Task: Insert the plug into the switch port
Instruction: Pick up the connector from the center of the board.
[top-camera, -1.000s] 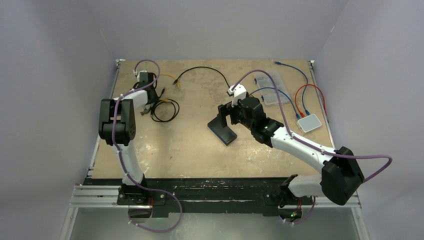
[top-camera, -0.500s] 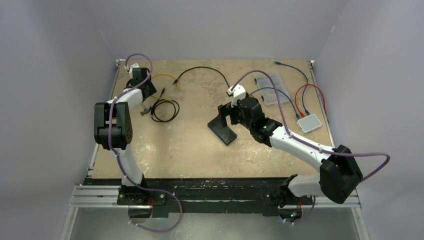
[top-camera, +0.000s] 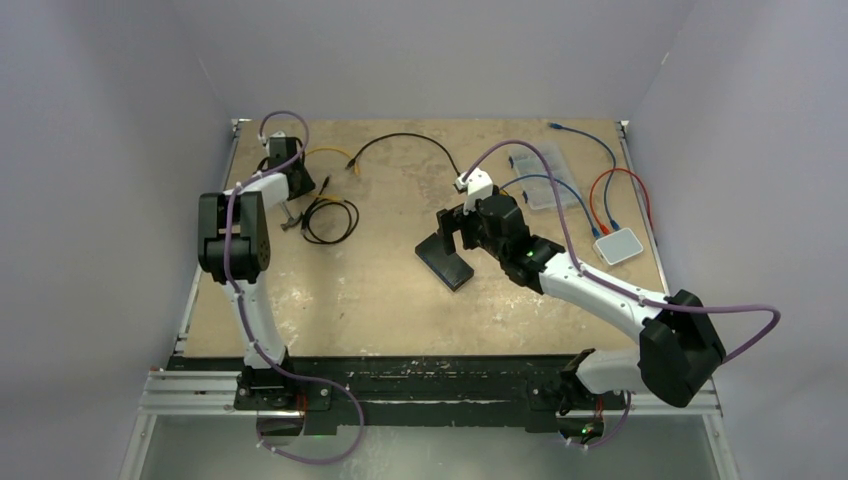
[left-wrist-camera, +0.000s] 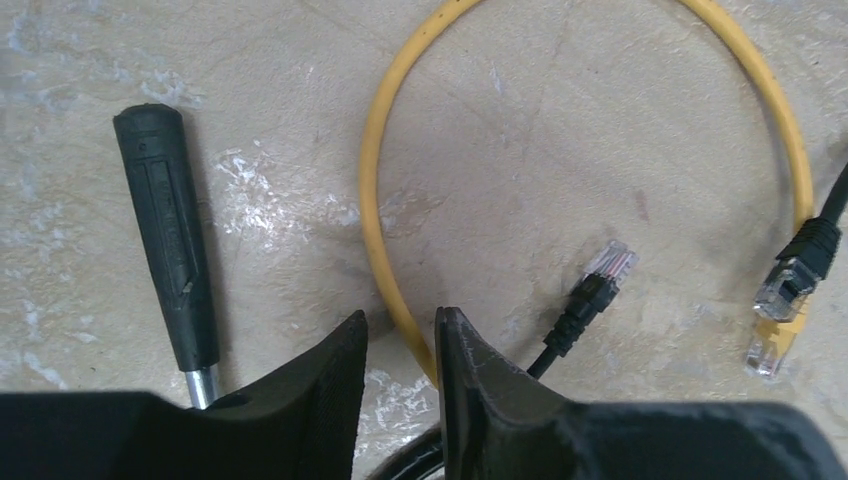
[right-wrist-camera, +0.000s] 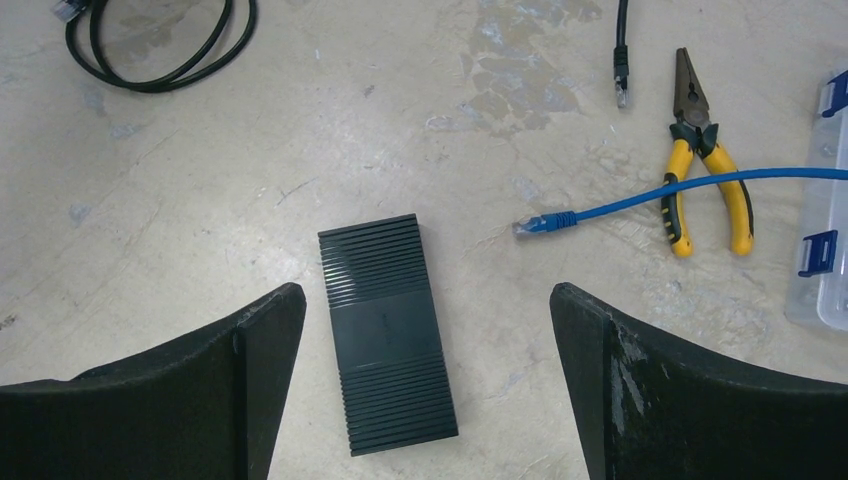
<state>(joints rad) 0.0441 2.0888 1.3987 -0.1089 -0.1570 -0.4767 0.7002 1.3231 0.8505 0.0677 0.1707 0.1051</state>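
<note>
The black switch lies flat on the table, and my right gripper hovers over it, open wide and empty. In the top view the switch sits mid-table under that gripper; its ports do not show. At the far left, my left gripper is low over the cables, its jaws a narrow gap apart. A yellow cable curves down into that gap and under the right finger. A black cable's clear-tipped plug lies free just to the right. Another black plug and a yellow plug lie further right.
A black-handled tool lies left of the left fingers. A black cable coil lies nearby. Yellow pliers, a blue cable and a clear plastic box lie right of the switch. A white device with red and blue cables sits far right.
The left arm's wrist swung toward the far-left corner and came back a little, and its jaws shifted in width. The right arm and the switch have not moved.
</note>
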